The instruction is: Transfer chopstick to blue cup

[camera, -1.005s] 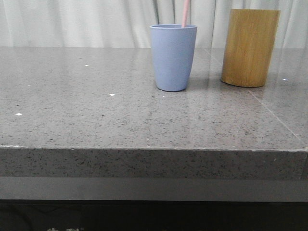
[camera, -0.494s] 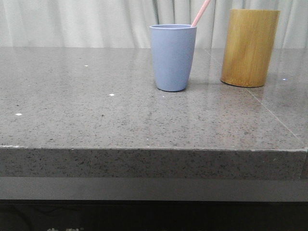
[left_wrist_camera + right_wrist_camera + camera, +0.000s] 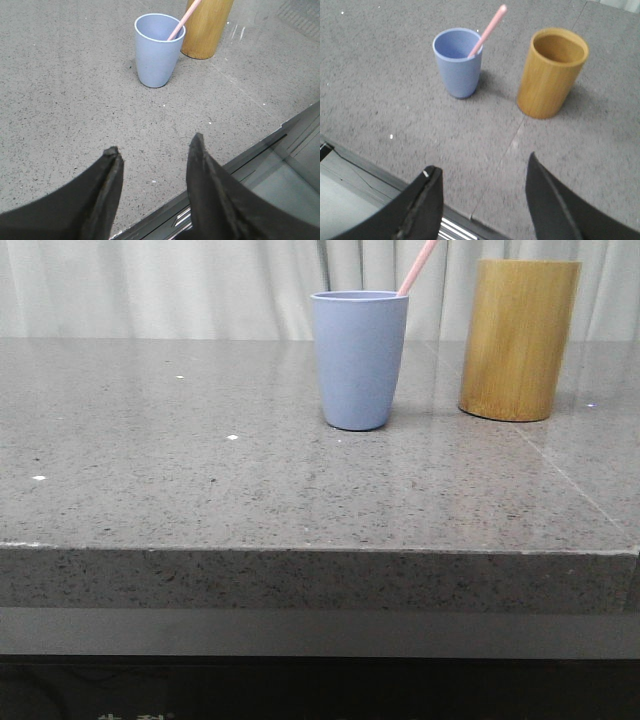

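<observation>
The blue cup [image 3: 359,358] stands upright on the grey table. One pale pink chopstick [image 3: 418,267] stands in it and leans to the right, against the rim. The cup [image 3: 157,49] and chopstick [image 3: 181,21] show in the left wrist view, and the cup [image 3: 458,62] and chopstick [image 3: 488,30] in the right wrist view. My left gripper [image 3: 155,150] is open and empty, back over the table's front edge. My right gripper [image 3: 482,167] is open and empty, also back over the front edge. Neither gripper shows in the front view.
A taller yellow-brown bamboo holder [image 3: 518,338] stands to the right of the blue cup; from the right wrist view [image 3: 551,71] it looks empty. The table's front edge [image 3: 320,550] runs across the front view.
The chopstick stood nearly upright in the blue cup earlier. It has tipped to the right and now leans on the rim. Nothing has moved in the last half second.
</observation>
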